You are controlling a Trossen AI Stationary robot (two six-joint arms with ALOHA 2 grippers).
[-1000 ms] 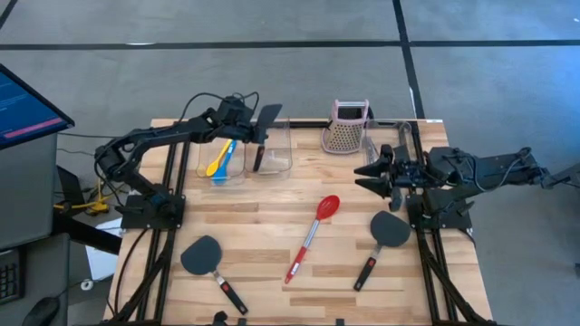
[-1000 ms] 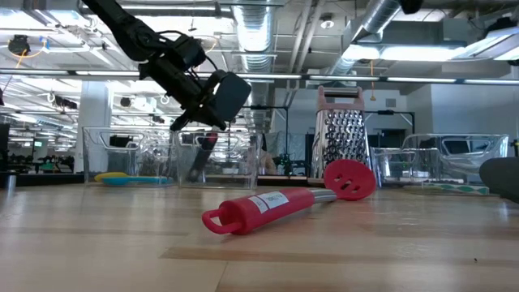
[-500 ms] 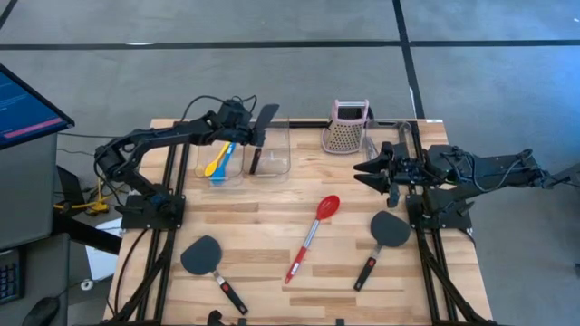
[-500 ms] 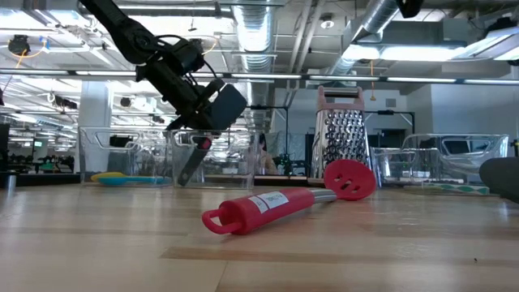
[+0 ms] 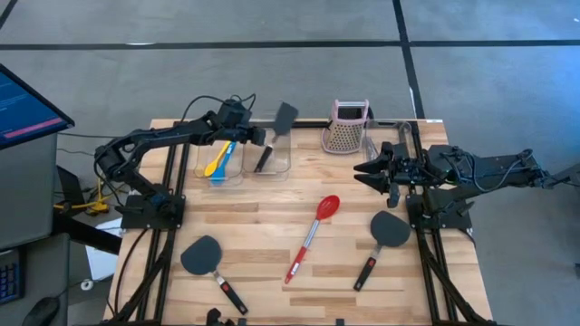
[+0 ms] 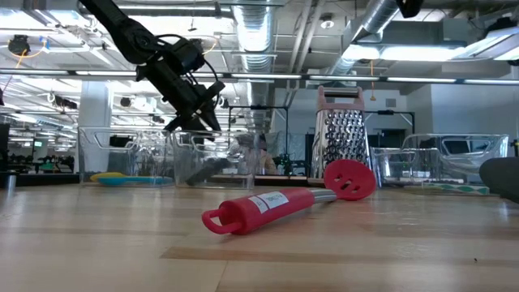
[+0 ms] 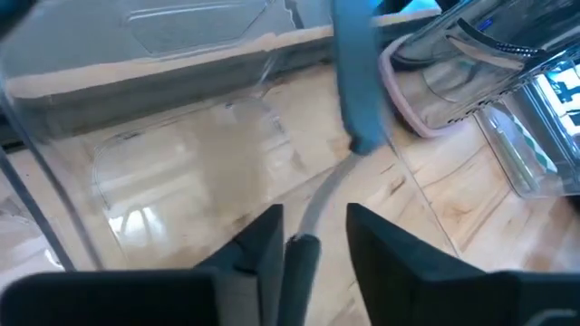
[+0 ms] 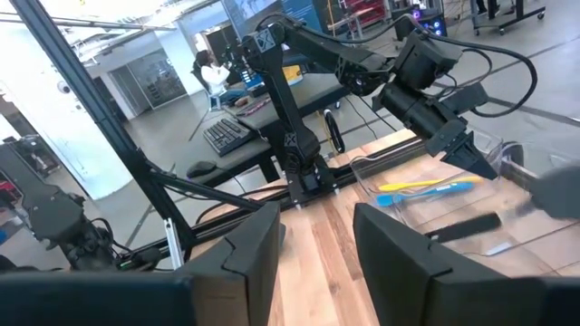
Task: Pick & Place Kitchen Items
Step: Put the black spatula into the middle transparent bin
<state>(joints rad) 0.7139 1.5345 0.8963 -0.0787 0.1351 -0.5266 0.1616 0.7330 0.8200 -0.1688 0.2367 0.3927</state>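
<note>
My left gripper [image 5: 256,138] hangs open over a clear bin [image 5: 272,172] at the table's far side. Below it a black spatula [image 5: 275,140] lies slanted in that bin, handle end [image 5: 262,164] down inside and head [image 5: 286,116] up near the far rim. The left wrist view shows the spatula [image 7: 355,81] blurred beyond my open fingers [image 7: 263,240]. In the low view the gripper [image 6: 209,113] stands clear above the spatula [image 6: 207,168]. My right gripper [image 5: 362,172] waits open at the table's right, above the wood.
Yellow and blue spoons [image 5: 220,158] lie in the neighbouring bin. On the table lie a red spoon [image 5: 313,231], a spatula [image 5: 207,261] near the front left and another [image 5: 385,234] below my right gripper. A pink-topped grater [image 5: 346,127] stands at the back, beside more clear bins [image 5: 399,136].
My left gripper has dipped a little toward the bin, then opened and let go of the spatula. The spatula has dropped into the bin, its handle end down inside and its head tipped over toward the far right rim.
</note>
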